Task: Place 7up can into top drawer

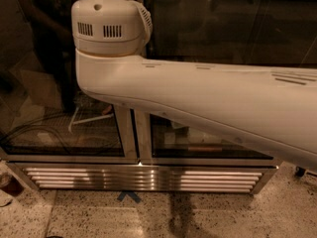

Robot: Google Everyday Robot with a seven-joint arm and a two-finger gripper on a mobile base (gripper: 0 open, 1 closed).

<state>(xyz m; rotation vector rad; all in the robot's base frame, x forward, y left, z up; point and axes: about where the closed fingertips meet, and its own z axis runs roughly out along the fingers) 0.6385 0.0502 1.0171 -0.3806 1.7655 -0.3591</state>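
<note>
The gripper is hidden behind the arm, so I cannot tell its state. The 7up can is nowhere to be seen from here. What fills the view is the white arm (pixel 208 108), slanting from the right edge up to a rounded joint housing (pixel 106 26) with vent slots at upper left. Behind it stands a glass-door cabinet (pixel 130 133), its two panes meeting at a pale centre post, with dark cables (pixel 44 133) behind the left pane. A slatted metal grille (pixel 143 177) runs along its base. A blue tape mark (pixel 129 196) sits on the speckled floor (pixel 223 217) just before it.
</note>
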